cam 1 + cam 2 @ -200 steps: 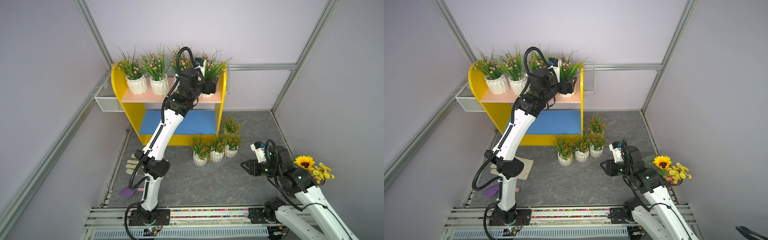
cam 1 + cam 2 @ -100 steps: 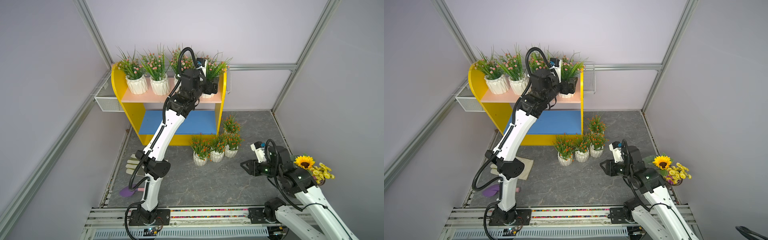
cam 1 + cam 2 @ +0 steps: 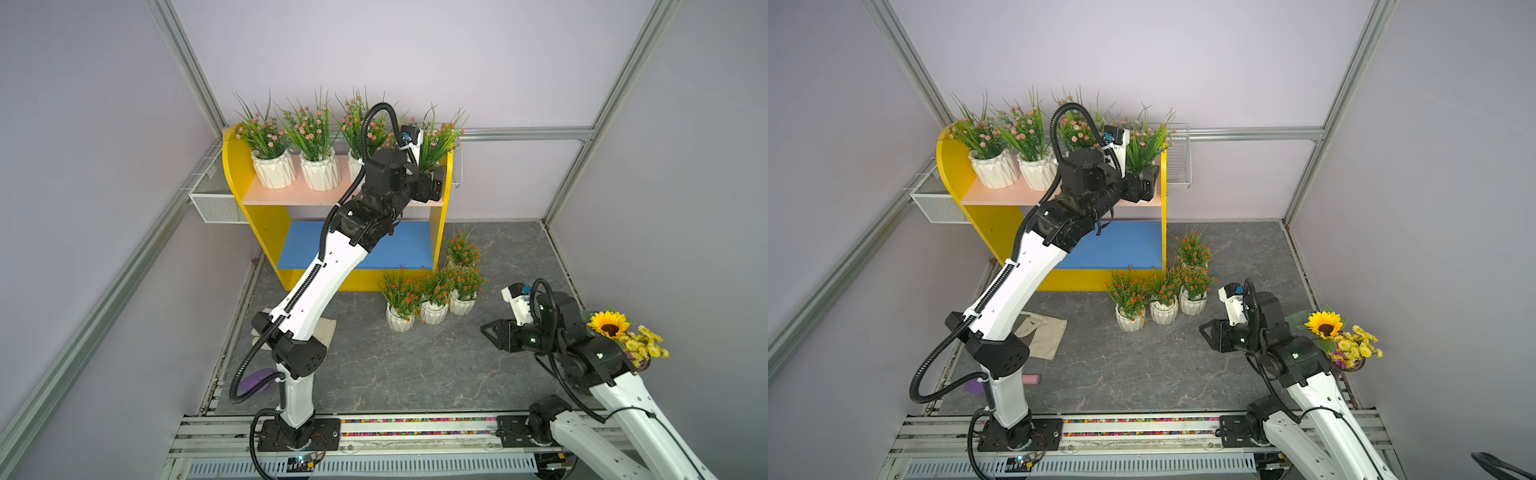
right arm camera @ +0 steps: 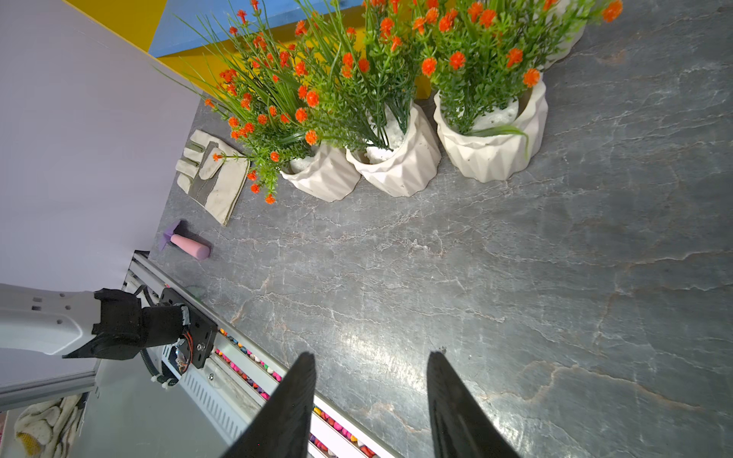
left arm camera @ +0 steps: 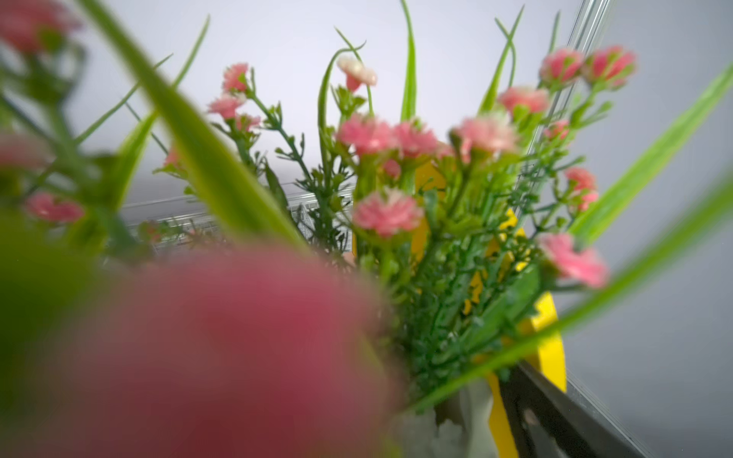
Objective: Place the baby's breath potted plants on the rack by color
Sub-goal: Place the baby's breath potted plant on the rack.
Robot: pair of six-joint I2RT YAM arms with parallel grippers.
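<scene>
Baby's breath potted plants (image 3: 312,139) with pink blossoms, four of them, stand in a row on the pale pink upper board (image 3: 291,195) of the rack (image 3: 232,166), which stands at the far left against the wall. My left gripper (image 3: 434,189) is at the rightmost pot of that row, just inside the right yellow side panel. In my left wrist view that pot (image 5: 472,412) shows beside one dark finger (image 5: 555,412) with a strip of yellow between them, so that finger is off the pot. My other finger is hidden behind a blurred blossom. These jaws look spread wide and grip nothing.

Four orange-blossomed pots (image 3: 401,307) stand on the grey floor (image 3: 415,374) just beside the rack's near right corner: three in a row, one farther back, close to the blue lower board (image 3: 409,249).

My right gripper (image 3: 487,330) hovers over the floor to the right of that row, pointing left toward it, near but not touching. In my right wrist view its fingers (image 4: 301,396) stand apart with only floor between them. A sunflower bouquet (image 3: 611,326) sits by the right wall beside my right arm. A work glove (image 4: 212,174) and a pink-handled tool (image 4: 190,246) lie at the near left.
</scene>
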